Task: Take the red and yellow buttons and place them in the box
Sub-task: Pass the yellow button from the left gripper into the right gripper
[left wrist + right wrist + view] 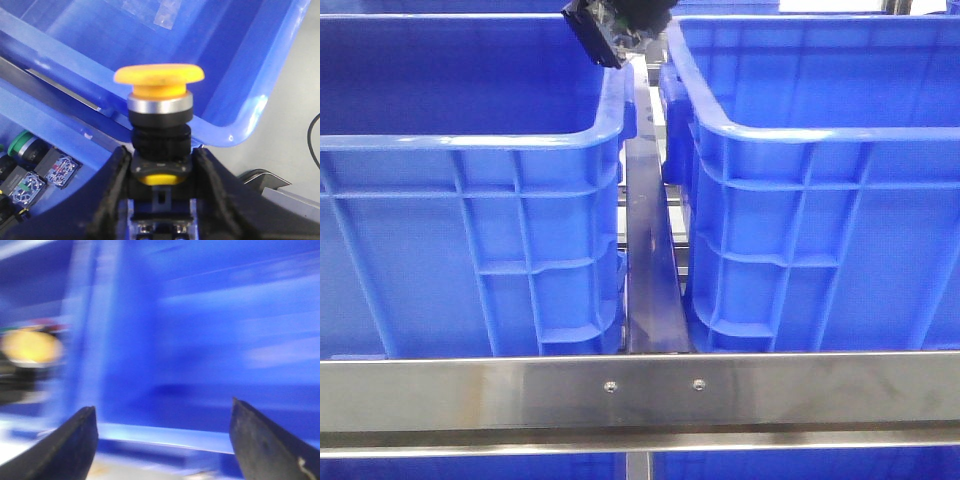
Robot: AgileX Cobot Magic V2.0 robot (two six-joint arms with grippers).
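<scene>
The yellow button (159, 76) is a mushroom-capped push button with a silver ring and a black body. My left gripper (161, 152) is shut on that body and holds it upright above the rim (250, 120) of a blue box whose floor looks bare. In the front view a black gripper (605, 30) shows at the top, over the gap between two alike blue crates. My right gripper (162, 407) is open with nothing between its fingers, facing a blue crate wall. That view is motion-blurred; a yellow blob (30, 347) sits off to one side. I cannot make out the red button.
The nearer crate in the left wrist view holds several other switch parts, among them a green button (22, 142) and contact blocks (62, 167). A dark metal rail (650, 260) runs between the left crate (470, 140) and right crate (820, 130). A steel crossbar (640, 390) spans the front.
</scene>
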